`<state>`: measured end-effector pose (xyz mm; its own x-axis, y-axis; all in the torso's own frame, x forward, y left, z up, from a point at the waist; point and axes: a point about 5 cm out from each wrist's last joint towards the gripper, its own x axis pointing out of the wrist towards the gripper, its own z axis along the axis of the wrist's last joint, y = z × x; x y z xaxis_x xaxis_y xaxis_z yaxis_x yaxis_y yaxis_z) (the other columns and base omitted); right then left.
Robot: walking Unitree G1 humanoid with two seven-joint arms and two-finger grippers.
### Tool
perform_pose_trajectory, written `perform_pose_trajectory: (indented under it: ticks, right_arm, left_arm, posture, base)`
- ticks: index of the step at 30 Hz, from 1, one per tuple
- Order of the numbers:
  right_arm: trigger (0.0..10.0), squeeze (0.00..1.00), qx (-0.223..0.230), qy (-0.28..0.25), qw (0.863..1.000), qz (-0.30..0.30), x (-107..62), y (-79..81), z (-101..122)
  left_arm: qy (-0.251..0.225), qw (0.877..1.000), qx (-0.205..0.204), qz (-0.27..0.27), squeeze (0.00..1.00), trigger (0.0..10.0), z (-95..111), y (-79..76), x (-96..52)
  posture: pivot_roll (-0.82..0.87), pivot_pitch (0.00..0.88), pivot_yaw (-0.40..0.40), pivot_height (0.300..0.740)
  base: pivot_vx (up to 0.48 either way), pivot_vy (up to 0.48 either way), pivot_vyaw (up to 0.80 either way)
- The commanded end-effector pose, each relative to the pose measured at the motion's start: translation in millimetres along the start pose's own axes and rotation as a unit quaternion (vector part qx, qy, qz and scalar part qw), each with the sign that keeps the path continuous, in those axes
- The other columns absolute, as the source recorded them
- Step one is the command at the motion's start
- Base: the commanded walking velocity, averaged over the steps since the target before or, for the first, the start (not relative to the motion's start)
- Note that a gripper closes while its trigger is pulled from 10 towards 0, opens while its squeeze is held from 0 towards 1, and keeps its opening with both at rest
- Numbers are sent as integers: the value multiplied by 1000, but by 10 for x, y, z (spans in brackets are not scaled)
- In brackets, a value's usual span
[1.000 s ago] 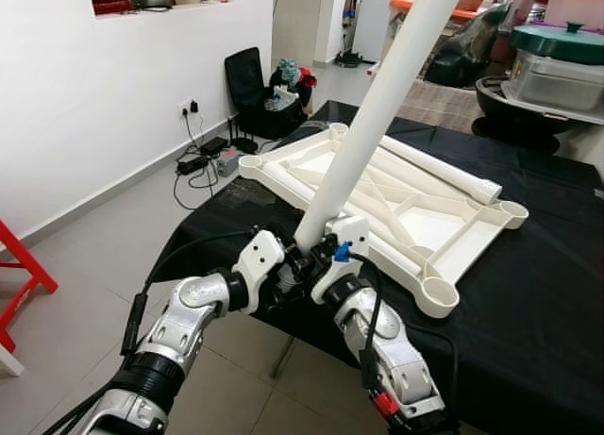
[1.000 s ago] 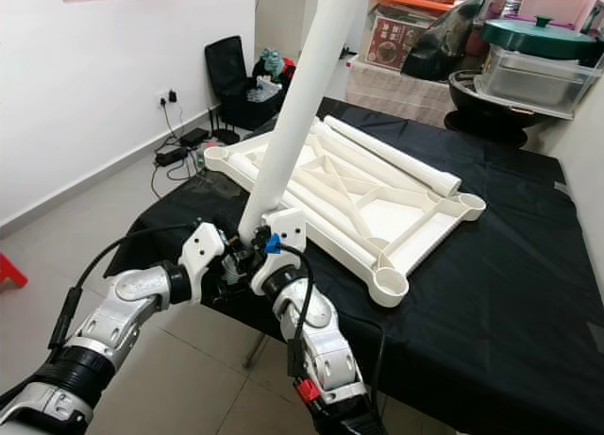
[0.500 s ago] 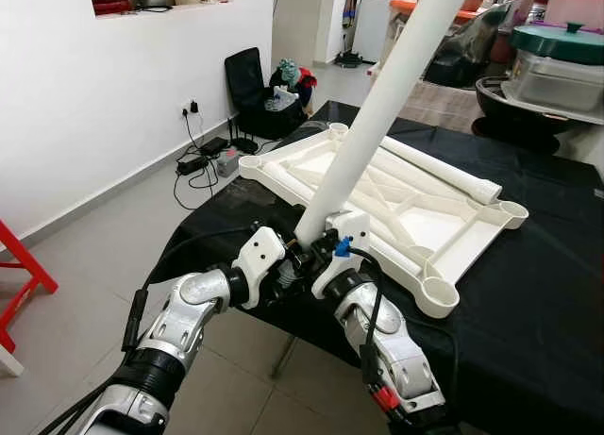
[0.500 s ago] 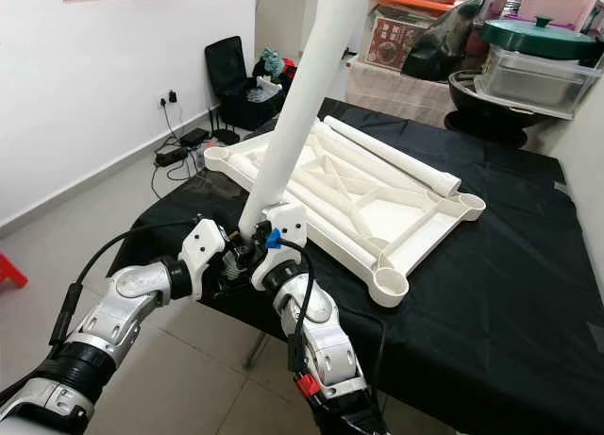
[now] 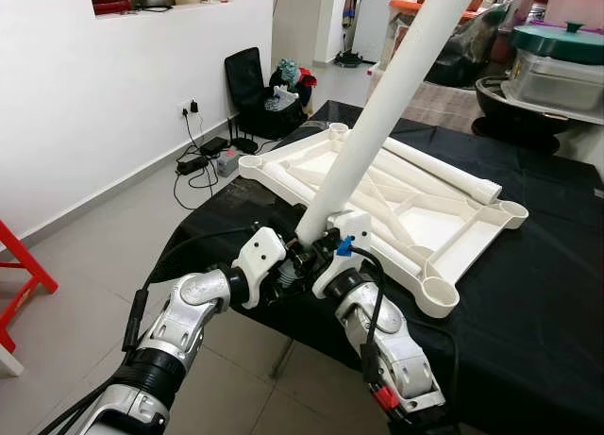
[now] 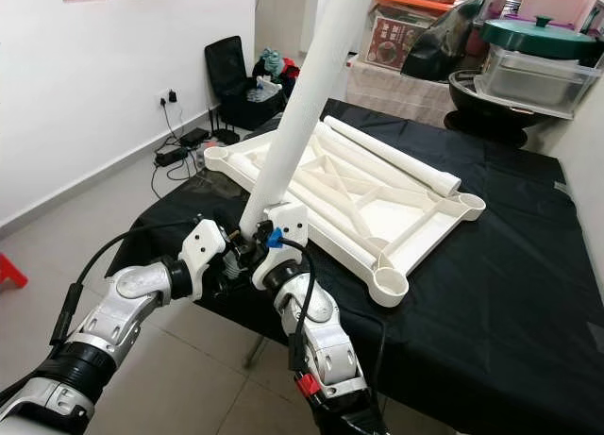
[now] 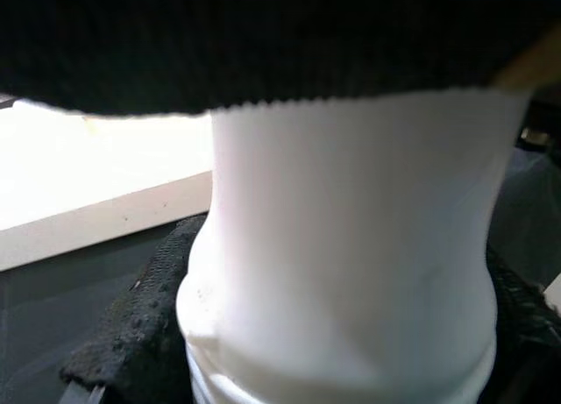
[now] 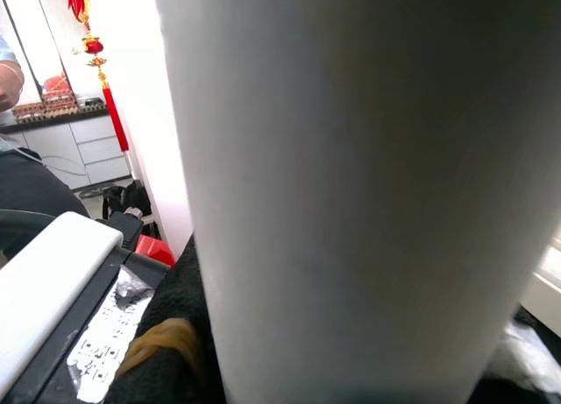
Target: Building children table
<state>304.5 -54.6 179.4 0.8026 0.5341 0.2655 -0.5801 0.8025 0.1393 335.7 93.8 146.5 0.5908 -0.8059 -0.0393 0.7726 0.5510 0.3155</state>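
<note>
No readable writing anywhere. Both the left gripper (image 5: 294, 261) and right gripper (image 5: 324, 256) clench the white table leg (image 5: 377, 119) at lower centre, above the upturned tabletop (image 5: 415, 218) on black cloth (image 5: 528, 303); tiled floor (image 5: 85, 265) left.

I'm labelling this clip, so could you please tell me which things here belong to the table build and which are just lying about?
Part of the job:
- white table leg, held at its lower end by left gripper and right gripper
- upturned white tabletop
- spare leg lying on it

Lying about:
- black chair
- cables
- green-lidded container
</note>
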Motion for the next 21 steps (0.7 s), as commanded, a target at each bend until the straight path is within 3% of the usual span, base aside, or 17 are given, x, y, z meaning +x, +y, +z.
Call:
perform_pose_trajectory:
  ticks: [1, 3, 4, 7, 8, 10, 11, 14, 15, 21]
  right_arm:
    - [10000, 0, 1, -55, 998, 32, 84, 133, 245]
    - [10000, 0, 2, -57, 998, 30, 84, 128, 250]
    - [10000, 608, 4, -59, 998, 29, 83, 124, 256]
    - [10000, 608, 6, -60, 998, 29, 82, 122, 259]
    - [10000, 1000, 7, -61, 998, 28, 81, 120, 263]
    - [10000, 1000, 7, -61, 998, 29, 80, 121, 265]
    - [10000, 90, 8, -60, 998, 31, 80, 126, 268]
    - [10000, 90, 8, -60, 998, 32, 81, 130, 273]
    - [10000, 0, 14, -62, 997, 33, 84, 130, 289]
    - [10000, 0, 44, -78, 996, 25, 137, 8, 467]
  left_arm:
    - [39, 999, -8, -7, 0, 10000, -151, -58, -9]
    - [39, 999, -8, -7, 0, 10000, -153, -59, -9]
    - [40, 999, -8, -8, 0, 10000, -155, -60, -9]
    - [40, 999, -8, -8, 0, 10000, -157, -61, -9]
    - [40, 999, -8, -9, 0, 10000, -158, -60, -7]
    - [40, 999, -8, -9, 0, 10000, -160, -61, -7]
    - [40, 999, -7, -9, 0, 10000, -161, -61, -7]
    - [40, 999, -7, -9, 0, 10000, -163, -61, -7]
    - [41, 999, -6, -10, 0, 10000, -166, -62, -7]
    - [46, 999, 1, -16, 0, 10000, -185, -75, -14]
  posture:
    - [22, 0, -65, 740]
    - [21, 0, -64, 740]
    - [21, 0, -64, 740]
    - [21, 0, -64, 740]
    - [21, 0, -64, 740]
    - [21, 0, -64, 740]
    - [21, 0, -63, 740]
    - [21, 0, -63, 740]
    - [21, 0, -61, 740]
    - [19, 0, -61, 740]
  base:
    - [0, 0, 0]
    - [0, 0, 0]
    - [0, 0, 0]
    - [0, 0, 0]
    - [0, 0, 0]
    - [0, 0, 0]
    - [0, 0, 0]
    - [0, 0, 0]
    - [0, 0, 0]
    - [0, 0, 0]
